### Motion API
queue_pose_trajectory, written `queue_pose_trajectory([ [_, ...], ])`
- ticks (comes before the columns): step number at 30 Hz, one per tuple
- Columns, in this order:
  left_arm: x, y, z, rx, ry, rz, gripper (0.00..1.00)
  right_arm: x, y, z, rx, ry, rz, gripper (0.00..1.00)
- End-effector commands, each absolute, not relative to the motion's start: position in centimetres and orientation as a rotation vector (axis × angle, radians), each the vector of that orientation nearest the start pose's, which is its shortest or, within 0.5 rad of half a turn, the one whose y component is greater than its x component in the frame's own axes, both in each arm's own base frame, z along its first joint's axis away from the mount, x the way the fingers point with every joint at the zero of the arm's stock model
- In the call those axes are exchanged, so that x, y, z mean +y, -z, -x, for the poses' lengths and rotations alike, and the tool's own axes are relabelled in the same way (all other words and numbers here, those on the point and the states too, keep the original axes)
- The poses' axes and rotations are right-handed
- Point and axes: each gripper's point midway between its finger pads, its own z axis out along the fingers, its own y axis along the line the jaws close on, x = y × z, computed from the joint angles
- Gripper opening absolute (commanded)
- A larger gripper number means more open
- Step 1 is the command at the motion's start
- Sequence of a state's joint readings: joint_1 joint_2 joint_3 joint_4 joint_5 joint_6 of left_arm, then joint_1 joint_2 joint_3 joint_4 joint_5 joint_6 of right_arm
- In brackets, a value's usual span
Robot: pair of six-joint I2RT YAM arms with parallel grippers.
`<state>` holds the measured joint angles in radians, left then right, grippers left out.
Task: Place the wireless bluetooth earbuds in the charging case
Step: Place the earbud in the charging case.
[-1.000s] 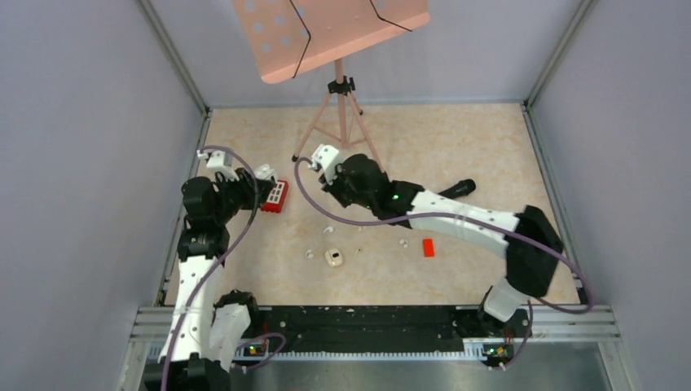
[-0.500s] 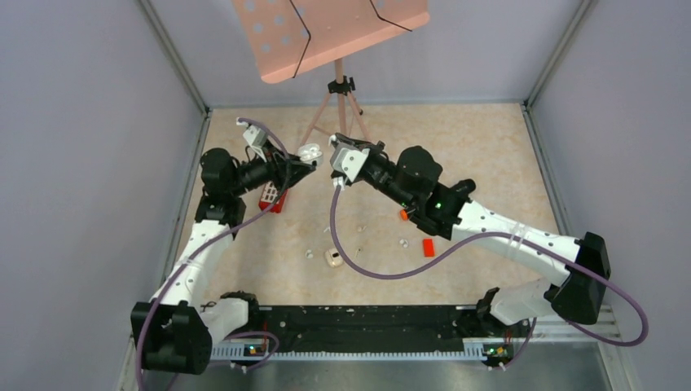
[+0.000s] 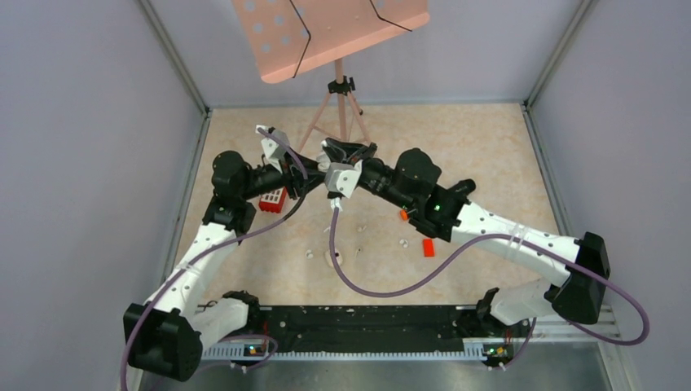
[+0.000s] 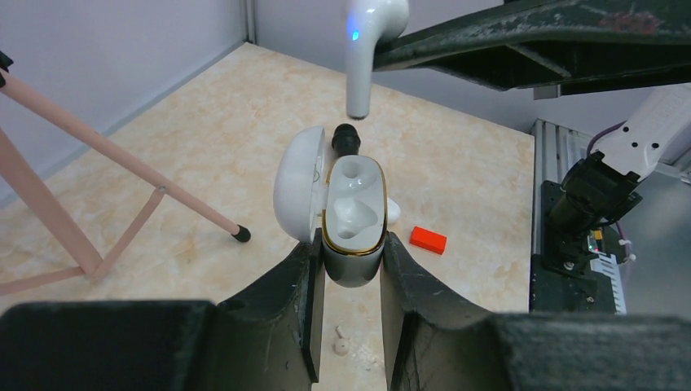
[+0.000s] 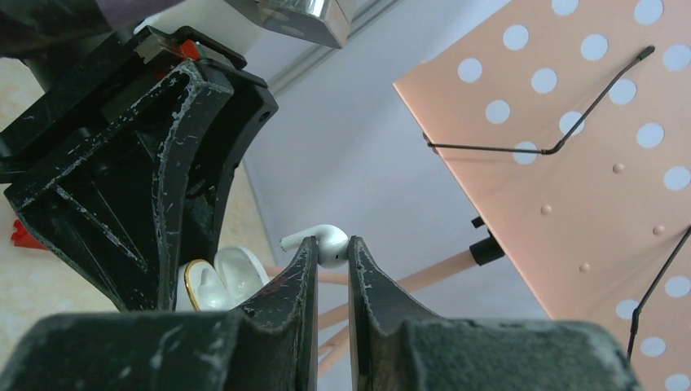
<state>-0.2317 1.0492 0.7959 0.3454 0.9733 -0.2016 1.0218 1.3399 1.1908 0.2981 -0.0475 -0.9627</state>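
My left gripper (image 4: 352, 244) is shut on an open white charging case (image 4: 353, 216) with a gold rim, its lid hinged open to the left and its wells up. My right gripper (image 5: 332, 248) is shut on a white stemmed earbud (image 5: 322, 242). In the left wrist view that earbud (image 4: 364, 49) hangs stem down just above and beyond the case, apart from it. The case also shows in the right wrist view (image 5: 213, 285), low on the left. In the top view the two grippers, left (image 3: 308, 169) and right (image 3: 332, 156), meet in mid-air before the tripod. Loose earbuds (image 3: 310, 253) (image 3: 403, 242) lie on the table.
A pink music stand's tripod (image 3: 341, 106) stands right behind the grippers, with a leg foot (image 4: 239, 235) close to the case. A red rack (image 3: 275, 199) lies under the left arm. A small red block (image 3: 428, 248) and another loose earbud (image 4: 342, 342) lie on the table.
Both arms have risen and come together. The left gripper has carried the case right from beside the red rack, and the right gripper has brought the earbud to it.
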Motion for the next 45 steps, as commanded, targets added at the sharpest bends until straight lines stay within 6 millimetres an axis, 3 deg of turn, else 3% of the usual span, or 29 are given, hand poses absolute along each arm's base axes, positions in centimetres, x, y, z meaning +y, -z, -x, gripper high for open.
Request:
queue_pose_trajectory([
  [1, -21.9, -35.3, -25.8, 1.23, 0.974, -0.873, 0.0, 38.4, -42.6, -24.5, 0.646, -0.109, 1.194, 0.0],
  [17, -21.5, -36.6, -26.0, 1.257, 0.985, -0.782, 0.0, 38.1, -42.1, -23.9, 0.626, -0.09, 1.203, 0.0],
  [45, -21.7, -37.3, -25.9, 1.22, 0.971, -0.823, 0.0, 39.0, -40.1, -25.1, 0.669, -0.051, 1.27, 0.0],
])
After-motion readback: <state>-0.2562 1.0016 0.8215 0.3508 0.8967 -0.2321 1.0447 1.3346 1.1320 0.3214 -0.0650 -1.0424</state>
